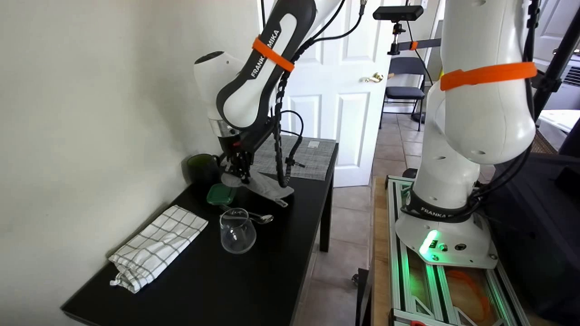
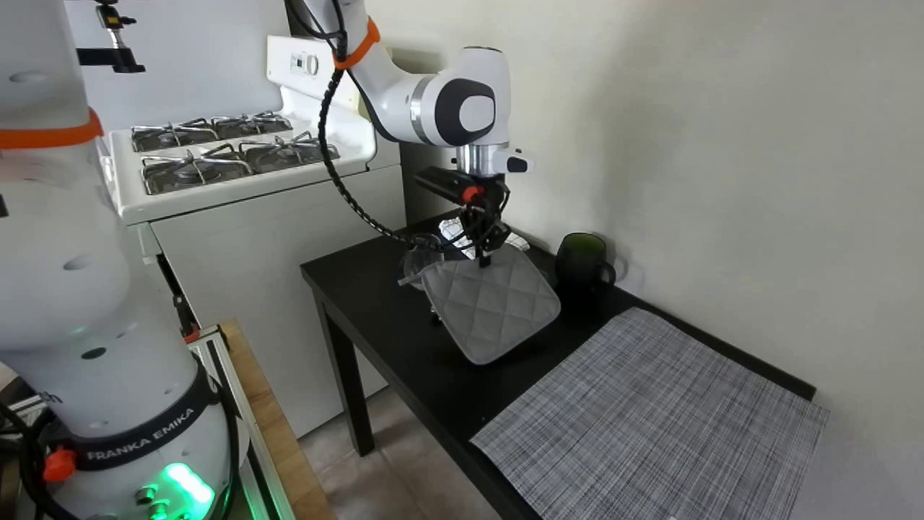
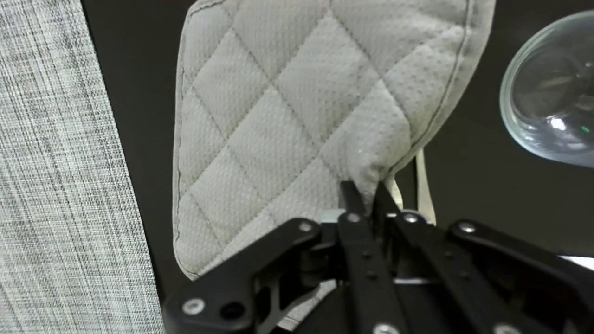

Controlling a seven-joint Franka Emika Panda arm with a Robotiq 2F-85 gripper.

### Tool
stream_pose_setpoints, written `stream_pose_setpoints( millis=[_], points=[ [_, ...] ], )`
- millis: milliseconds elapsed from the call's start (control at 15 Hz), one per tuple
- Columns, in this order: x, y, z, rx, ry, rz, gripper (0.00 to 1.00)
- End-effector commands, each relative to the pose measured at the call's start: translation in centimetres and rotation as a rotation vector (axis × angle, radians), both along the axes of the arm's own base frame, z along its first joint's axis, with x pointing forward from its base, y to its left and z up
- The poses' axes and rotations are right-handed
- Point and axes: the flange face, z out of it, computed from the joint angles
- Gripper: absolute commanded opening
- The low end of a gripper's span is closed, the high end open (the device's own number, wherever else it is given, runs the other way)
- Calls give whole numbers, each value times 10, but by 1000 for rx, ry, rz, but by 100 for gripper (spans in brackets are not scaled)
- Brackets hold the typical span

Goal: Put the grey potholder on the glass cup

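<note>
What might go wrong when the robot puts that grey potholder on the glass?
The claw pinches the potholder near one edge, so it might slip loose. The potholder is tilted and the glass is nearby, so it might knock the glass over. It's also much wider than the glass, so it might slide off.

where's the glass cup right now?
In an exterior view the glass cup sits on the black table, right of the checked towel, by the cutlery; in the wrist view it's at the right edge, right of the potholder.
</note>
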Motion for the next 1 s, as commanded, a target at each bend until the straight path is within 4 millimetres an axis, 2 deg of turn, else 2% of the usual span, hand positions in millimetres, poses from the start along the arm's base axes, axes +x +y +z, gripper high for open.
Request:
stream_pose_setpoints(
  millis=[0,467,667,933],
  points=[
    [-11,13,16,-22,38,4,2],
    [-5,53,44,6,-7,80,2],
    [-4,73,49,14,-11,115,2],
    [-4,91,49,20,-5,147,2]
  ],
)
